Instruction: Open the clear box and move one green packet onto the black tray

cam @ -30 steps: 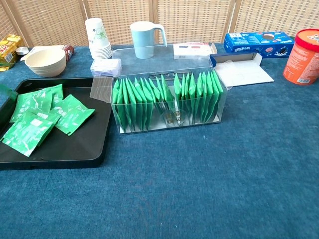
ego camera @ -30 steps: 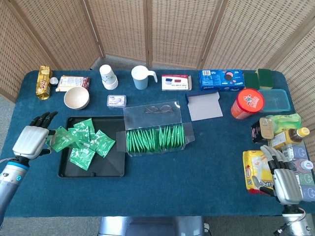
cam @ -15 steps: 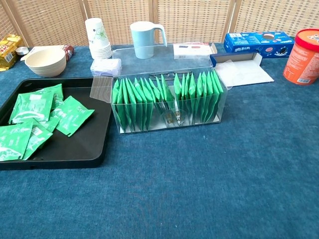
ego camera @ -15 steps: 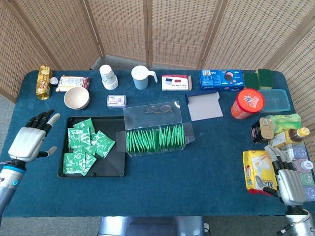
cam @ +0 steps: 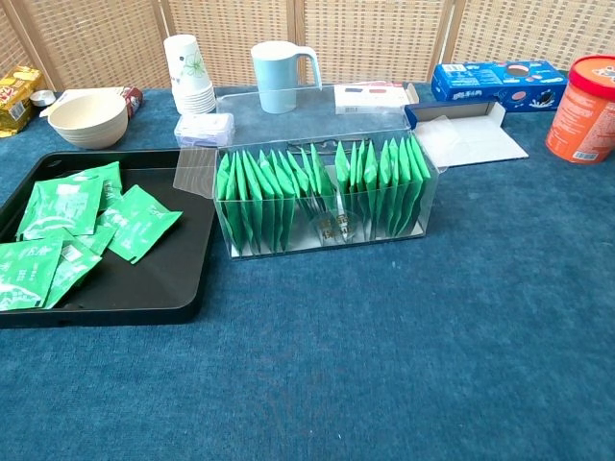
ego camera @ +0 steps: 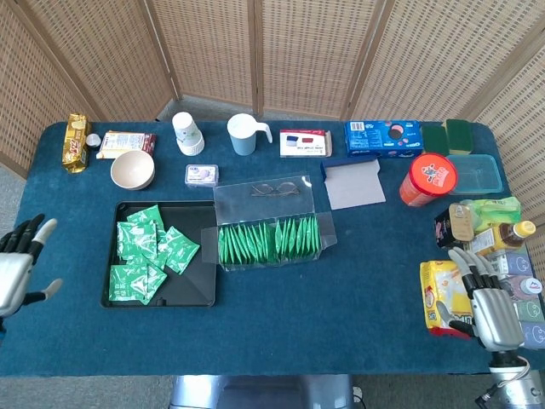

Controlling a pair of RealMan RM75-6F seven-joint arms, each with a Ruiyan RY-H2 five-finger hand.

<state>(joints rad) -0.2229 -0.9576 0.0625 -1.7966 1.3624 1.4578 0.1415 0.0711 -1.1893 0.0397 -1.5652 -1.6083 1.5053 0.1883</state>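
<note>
The clear box (ego camera: 272, 234) (cam: 327, 197) stands mid-table with its lid (ego camera: 264, 194) tipped back, packed with upright green packets (ego camera: 271, 241) (cam: 288, 192). Left of it lies the black tray (ego camera: 200, 294) (cam: 183, 288) with several loose green packets (ego camera: 146, 252) (cam: 67, 230) flat on it. My left hand (ego camera: 17, 268) hangs at the far left edge of the head view, off the tray, fingers spread, holding nothing. My right hand (ego camera: 491, 308) hovers at the front right by a yellow snack bag (ego camera: 443, 294), fingers apart and empty. Neither hand shows in the chest view.
Along the back stand a bowl (ego camera: 132, 169), paper cups (ego camera: 186, 132), a blue mug (ego camera: 244, 134), small boxes (ego camera: 305, 142), a blue biscuit box (ego camera: 383, 137) and a red tub (ego camera: 428, 180). Bottles and packets (ego camera: 485, 223) crowd the right edge.
My left hand let go of a green packet, which now lies on the tray's front left, and the hand drew back to the left, away from the tray. The right hand barely moved.
</note>
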